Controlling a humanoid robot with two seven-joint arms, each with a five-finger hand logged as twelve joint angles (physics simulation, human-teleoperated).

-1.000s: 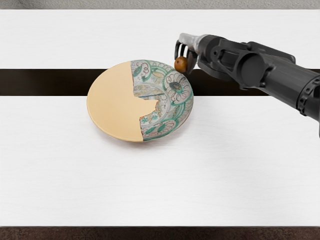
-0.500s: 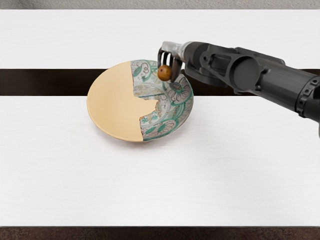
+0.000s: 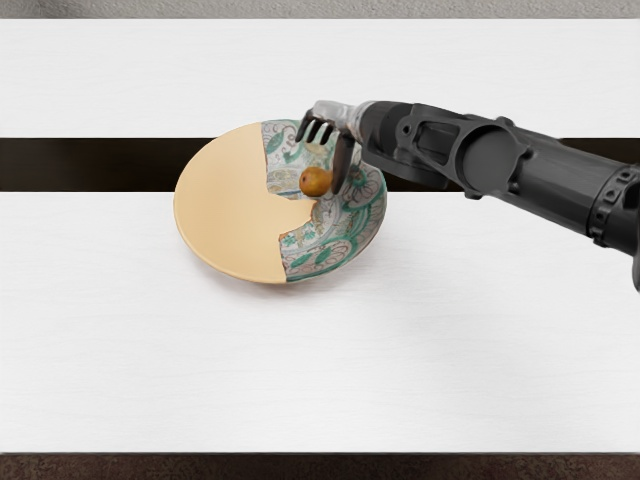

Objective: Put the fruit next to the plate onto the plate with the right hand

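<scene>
1. The small round orange-brown fruit (image 3: 314,181) sits near the middle of the round ceramic plate (image 3: 220,210), which is half plain tan and half green floral pattern.
2. I judge this to be the release step: the fruit looks to rest on the plate, so the placing seems nearly done.
3. My right hand (image 3: 330,128) hovers above the plate's far side with its fingers (image 3: 312,127) loosely hooked and holding nothing. One dark digit reaches down just beside the fruit.
4. Next I would lift straight up and away without nudging the fruit, since it could roll.
5. The dark forearm enters from the right edge, slanting down over the white table (image 3: 450,330).
</scene>
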